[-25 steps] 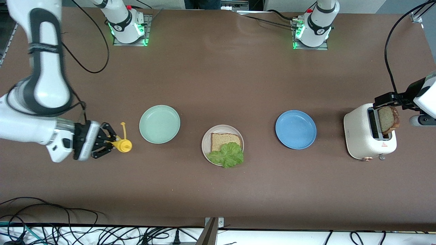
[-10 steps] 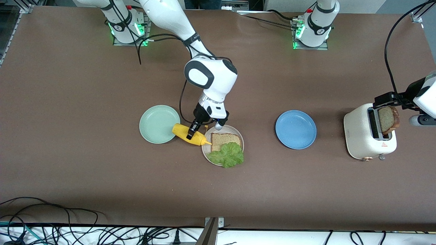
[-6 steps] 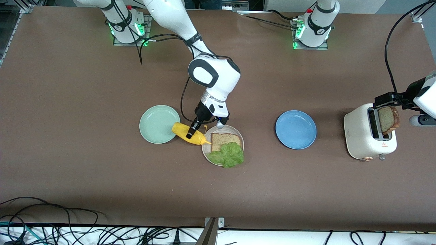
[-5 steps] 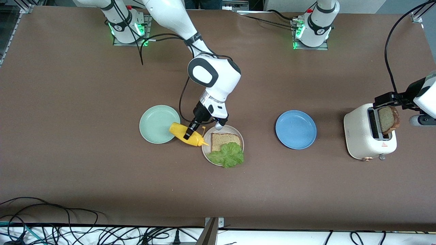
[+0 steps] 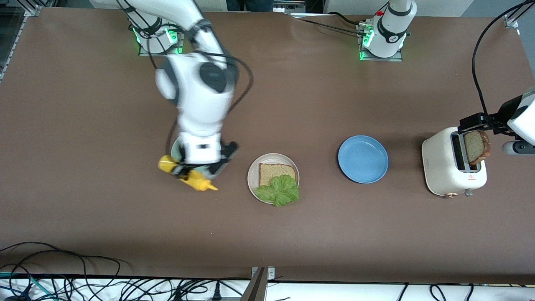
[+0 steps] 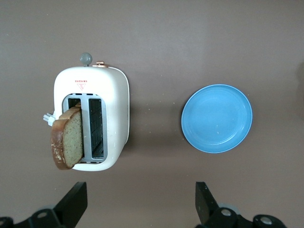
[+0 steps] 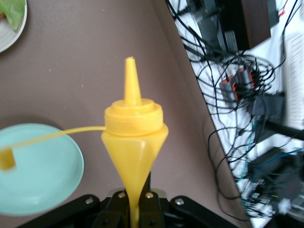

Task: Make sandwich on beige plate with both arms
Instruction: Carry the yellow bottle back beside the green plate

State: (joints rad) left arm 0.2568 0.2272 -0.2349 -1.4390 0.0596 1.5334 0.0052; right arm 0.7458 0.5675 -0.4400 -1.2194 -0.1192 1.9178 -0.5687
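A: Right gripper point(image 5: 184, 172)?
B: Fingers clamped on a yellow squeeze bottle point(image 5: 187, 174), carried in the air over the mint green plate point(image 5: 209, 171), at that plate's edge nearer the front camera. In the right wrist view the bottle point(image 7: 134, 142) has its nozzle bare, and its cap hangs loose on a thin tether over the mint plate point(image 7: 38, 171).

A: Beige plate?
B: The beige plate point(image 5: 253, 172) sits mid-surface, between the mint green plate and a blue plate point(image 5: 363, 159). One bread slice point(image 5: 273, 172) lies flat on it. A lettuce leaf point(image 5: 279, 190) covers the slice's nearer edge and overhangs the rim.

A: Left gripper point(image 6: 137, 209)?
B: Fingers point(image 6: 73, 203) spread wide, holding nothing, hanging over the surface beside a white toaster point(image 5: 449, 168) at the left arm's end. This arm waits.

A: Second slice?
B: A bread slice point(image 6: 66, 140) stands upright in one toaster slot, well clear of the top. The other slot shows nothing in it.
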